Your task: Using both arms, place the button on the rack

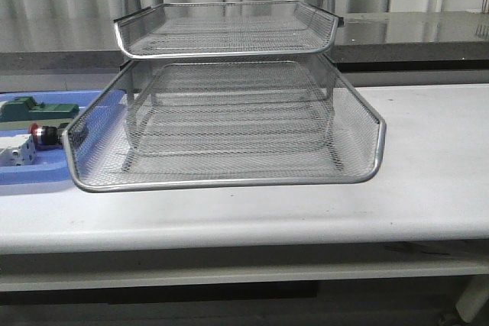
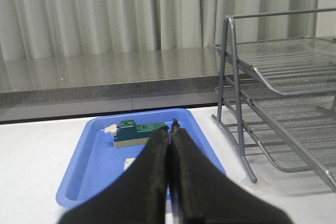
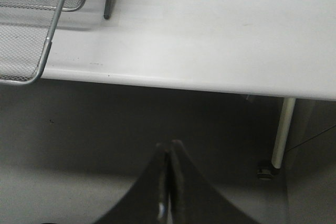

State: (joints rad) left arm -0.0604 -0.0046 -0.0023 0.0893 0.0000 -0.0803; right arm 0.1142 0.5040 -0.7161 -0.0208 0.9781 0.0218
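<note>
**Button not yet picked**

Small red-capped cylindrical button (image 1: 42, 136) is lying in flat blue plastic tray (image 1: 30, 173), beside silver wire-mesh rack (image 1: 229, 124). Left gripper (image 2: 169, 129) & right gripper (image 3: 169, 148) are being held closed, empty. Next, prob.: left opened, lowered onto button.

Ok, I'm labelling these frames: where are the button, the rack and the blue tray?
button (image 1: 40, 136), front view, red cap.
rack (image 1: 229, 182), front view, bottom tier's front rim.
blue tray (image 2: 100, 161), left wrist view, bare floor.
</note>
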